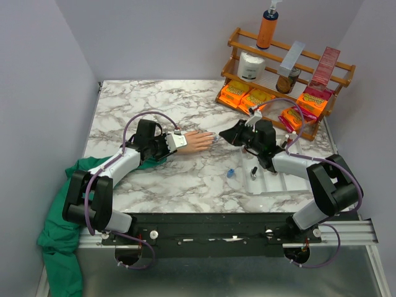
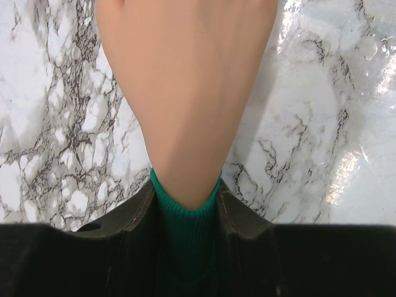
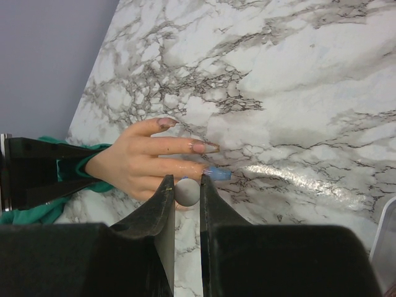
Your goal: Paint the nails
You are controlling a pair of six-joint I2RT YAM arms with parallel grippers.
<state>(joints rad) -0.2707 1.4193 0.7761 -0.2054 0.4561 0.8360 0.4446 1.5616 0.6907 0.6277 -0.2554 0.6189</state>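
When seen from above, pinned flat mid-bench [image 1: 154, 99]: fake hand [image 1: 199, 141], left fingers [image 1: 175, 142] at wrist, right fingers [image 1: 230, 134] near fingertips. Left wrist: clamped shut on green sleeve [image 2: 185, 229]. Right wrist: closed on grey brush cap [image 3: 187, 192] over nails [image 3: 218, 174]; 1 blue, 2 seemingly bare, rest hidden.

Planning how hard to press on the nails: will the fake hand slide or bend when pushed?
The fake hand likely won't slide: the left gripper clamps its wrist. Its slender fingers look rubbery, so may flex. The green sleeve trails limp, probably floppy.
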